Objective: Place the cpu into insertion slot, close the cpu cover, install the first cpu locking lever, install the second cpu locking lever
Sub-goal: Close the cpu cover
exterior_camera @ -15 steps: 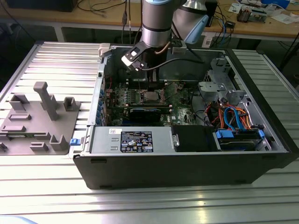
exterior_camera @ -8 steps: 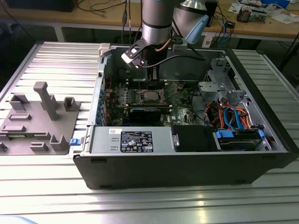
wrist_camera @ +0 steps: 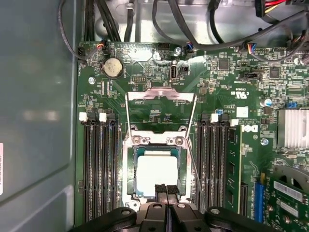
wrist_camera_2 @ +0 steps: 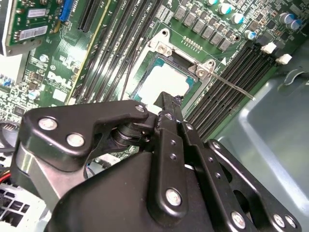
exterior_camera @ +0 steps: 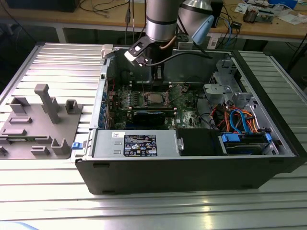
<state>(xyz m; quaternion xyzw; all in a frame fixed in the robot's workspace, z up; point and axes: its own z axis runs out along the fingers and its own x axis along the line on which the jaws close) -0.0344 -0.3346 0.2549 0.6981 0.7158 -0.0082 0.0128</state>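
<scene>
Right now the gripper (wrist_camera: pixel 166 189) has its two fingers pressed together w/ nothing btwn them, as the first wrist view shows. It hangs low inside the case (exterior_camera: pixel 192 177), tip some way above the chip (wrist_camera: pixel 157 171). It isn't touching the chip. In the second wrist view one fingertip (wrist_camera_2: pixel 170 108) shows in front of the chip's edge.

The chip lies flat in the socket (wrist_camera: pixel 127 169), silver top up, so step 1 looks done. The cover (wrist_camera: pixel 160 95) stands open, tilted up from its hinge, w/ the green board visible thru its window. A thin lever (wrist_camera: pixel 193 169) runs along the socket's side, prob. not latched. Black memory slots (wrist_camera: pixel 99 169) flank the socket on both sides.

In the exterior view the arm (exterior_camera: pixel 160 24) stands over the far part of the case, w/ the socket mid-board beneath it. A grey parts tray (exterior_camera: pixel 38 124) lies well apart on the exterior view's left.

Step in hand, I'd judge: closing the cover. That calls for getting behind the raised frame & pressing it flat over the chip w/o nudging the chip or snagging the lever.
</scene>
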